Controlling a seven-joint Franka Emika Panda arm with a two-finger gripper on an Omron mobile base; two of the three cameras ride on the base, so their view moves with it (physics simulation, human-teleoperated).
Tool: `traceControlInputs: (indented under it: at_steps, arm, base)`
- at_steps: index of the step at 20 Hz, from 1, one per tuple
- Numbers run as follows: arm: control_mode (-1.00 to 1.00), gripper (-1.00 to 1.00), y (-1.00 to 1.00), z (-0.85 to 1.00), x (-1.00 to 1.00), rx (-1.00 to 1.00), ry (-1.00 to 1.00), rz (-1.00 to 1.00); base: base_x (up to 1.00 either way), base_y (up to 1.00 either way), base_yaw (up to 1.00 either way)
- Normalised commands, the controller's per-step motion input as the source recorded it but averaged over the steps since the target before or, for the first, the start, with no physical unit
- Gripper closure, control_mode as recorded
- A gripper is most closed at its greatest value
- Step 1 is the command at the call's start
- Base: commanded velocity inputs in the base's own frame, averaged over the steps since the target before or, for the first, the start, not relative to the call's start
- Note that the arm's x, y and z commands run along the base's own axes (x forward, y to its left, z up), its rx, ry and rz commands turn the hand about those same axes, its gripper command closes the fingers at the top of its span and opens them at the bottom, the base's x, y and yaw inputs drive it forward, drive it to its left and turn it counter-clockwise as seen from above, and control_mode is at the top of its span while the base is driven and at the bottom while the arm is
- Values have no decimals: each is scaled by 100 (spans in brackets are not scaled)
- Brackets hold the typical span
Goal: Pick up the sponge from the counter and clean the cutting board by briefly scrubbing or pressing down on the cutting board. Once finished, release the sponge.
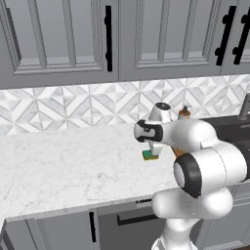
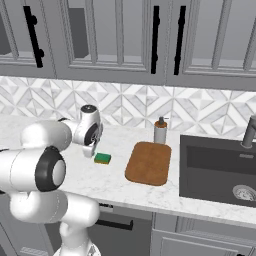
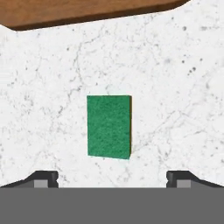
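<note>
Your end effector (image 3: 112,179) is hanging open above the sponge (image 3: 109,126), which is lying free on the tabletop (image 3: 175,100) beside the cutting board (image 2: 148,163).

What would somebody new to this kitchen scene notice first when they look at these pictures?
Probably the big white robot arm filling the foreground, its open claw hanging above a small green sponge that lies flat on the white marble counter. Next, the orange-brown cutting board stands out just beside the sponge, apart from it, with a dark sink on its other side.
</note>
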Motion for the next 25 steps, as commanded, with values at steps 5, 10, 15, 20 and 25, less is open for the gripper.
traceControlInputs:
  at_steps: [5,10,15,20,25]
  arm:
    - [-100,-100,46,17,-6,-5,-10,0]
    - [-100,-100,44,19,-1,-6,-10,0]
    - [-100,-100,39,31,-6,-7,-9,0]
    - [-100,-100,36,35,-10,-7,-7,0]
    - [-100,-100,31,31,-20,-7,-11,0]
  base:
    - [0,0,0]
    - [0,0,0]
    - [0,0,0]
    - [0,0,0]
    - [0,0,0]
